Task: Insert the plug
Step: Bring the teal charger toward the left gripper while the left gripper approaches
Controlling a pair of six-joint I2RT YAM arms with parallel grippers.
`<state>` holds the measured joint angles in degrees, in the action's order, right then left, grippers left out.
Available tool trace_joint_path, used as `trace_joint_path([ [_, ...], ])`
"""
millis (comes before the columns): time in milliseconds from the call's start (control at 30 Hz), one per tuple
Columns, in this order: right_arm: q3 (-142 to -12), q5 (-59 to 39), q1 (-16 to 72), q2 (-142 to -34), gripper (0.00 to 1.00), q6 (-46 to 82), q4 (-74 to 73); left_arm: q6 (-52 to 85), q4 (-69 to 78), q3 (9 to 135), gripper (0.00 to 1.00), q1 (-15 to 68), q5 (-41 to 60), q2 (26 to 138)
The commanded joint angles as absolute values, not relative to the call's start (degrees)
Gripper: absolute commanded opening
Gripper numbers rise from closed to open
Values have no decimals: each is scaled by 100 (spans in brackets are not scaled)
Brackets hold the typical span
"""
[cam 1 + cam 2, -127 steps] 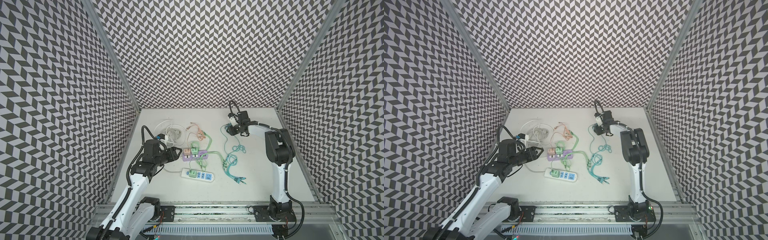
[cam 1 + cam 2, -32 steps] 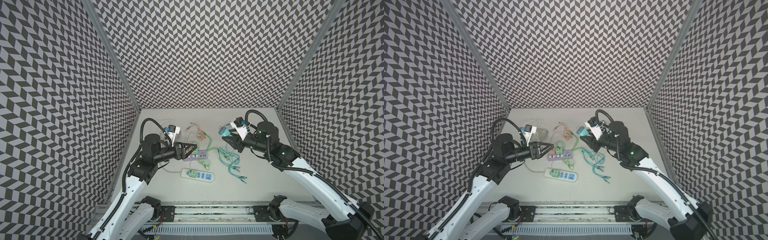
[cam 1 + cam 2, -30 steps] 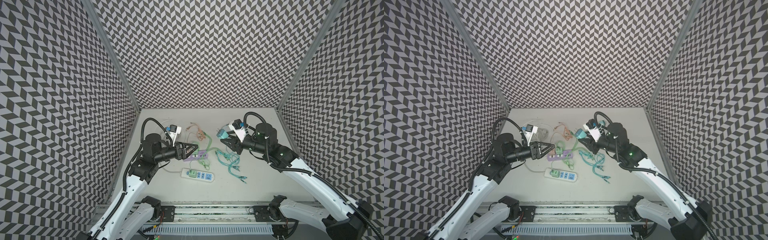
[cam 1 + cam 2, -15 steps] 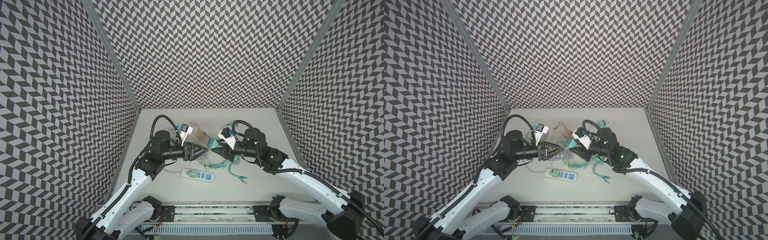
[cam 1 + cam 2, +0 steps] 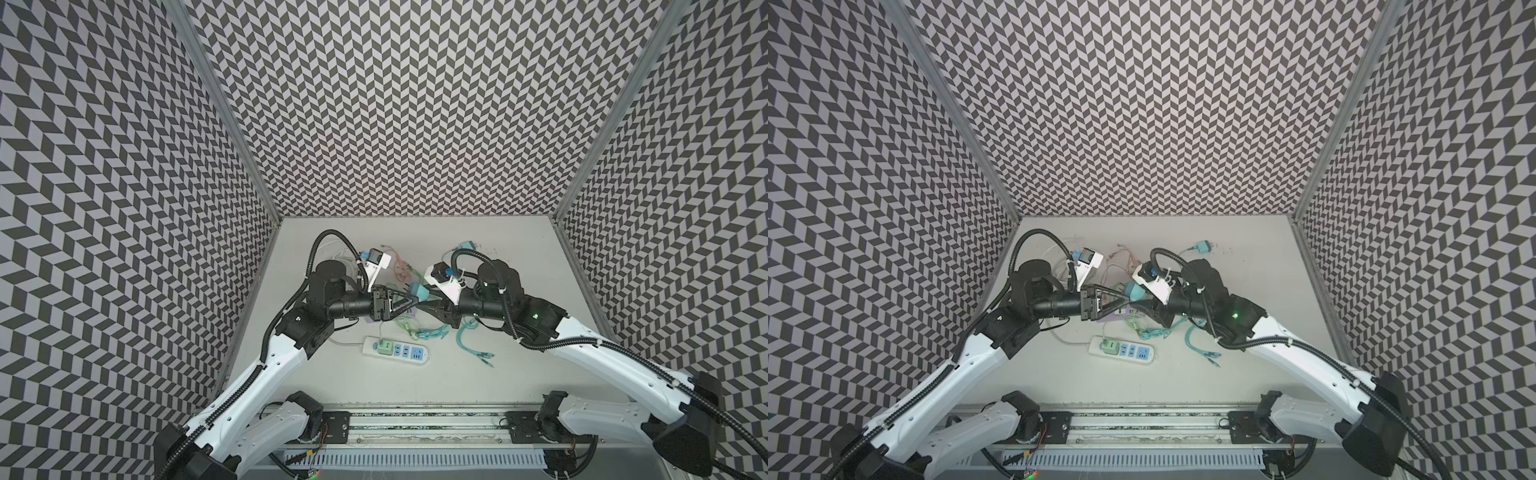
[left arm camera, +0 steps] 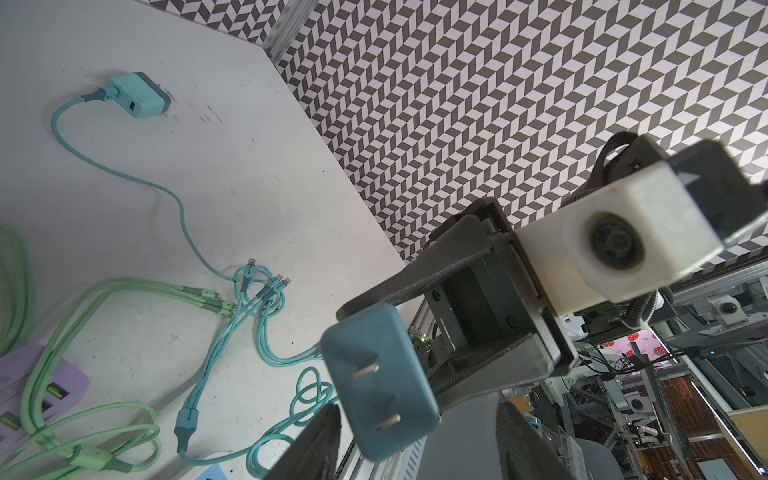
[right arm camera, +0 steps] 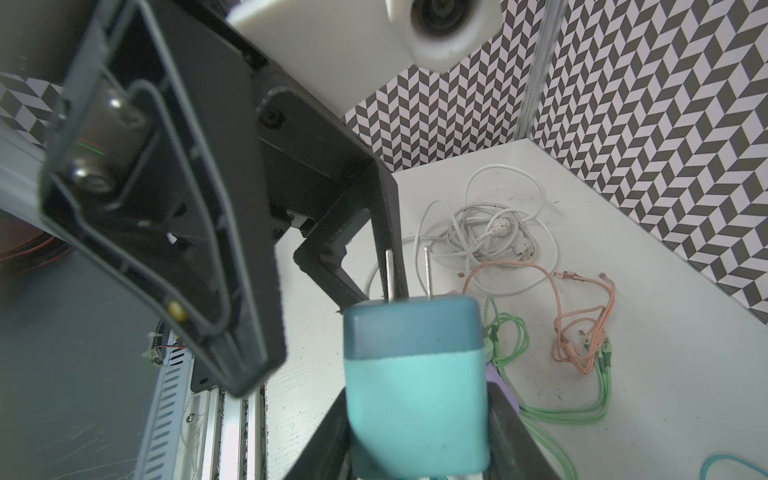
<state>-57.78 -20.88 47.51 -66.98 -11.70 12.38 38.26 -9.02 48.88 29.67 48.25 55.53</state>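
A white power strip (image 5: 405,352) lies nearest on the table (image 5: 519,257), a green adapter (image 5: 384,347) seated at one end. Beyond it, above the tangled cables, the right gripper (image 5: 430,300) pinches the teal plug (image 5: 417,291) in mid-air, its prongs aimed at the left gripper (image 5: 407,301). That gripper's fingers stand spread either side of the pronged end. Farther back, a second teal charger (image 5: 466,245) rests on the tabletop.

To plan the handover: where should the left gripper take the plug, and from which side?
Probably the plug by its dark band behind the prongs, on the faces the right gripper leaves bare. Come from the prong end: the prongs point at the left gripper, whose jaws stand open.
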Motion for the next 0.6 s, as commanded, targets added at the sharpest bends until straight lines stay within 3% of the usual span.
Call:
trace_joint_path([
  [0,-5984,-1945,4838,-6765,31,-1378,1079,3879,-722,5067,60,3000,4839,5557],
  [167,-6073,-1873,4930,-6829,31,-1474,1188,3912,-696,5066,55,3000,4838,5570],
  [567,-6128,-1557,5036,-6842,35,-1666,1461,3933,-643,5063,33,3004,4816,5644],
])
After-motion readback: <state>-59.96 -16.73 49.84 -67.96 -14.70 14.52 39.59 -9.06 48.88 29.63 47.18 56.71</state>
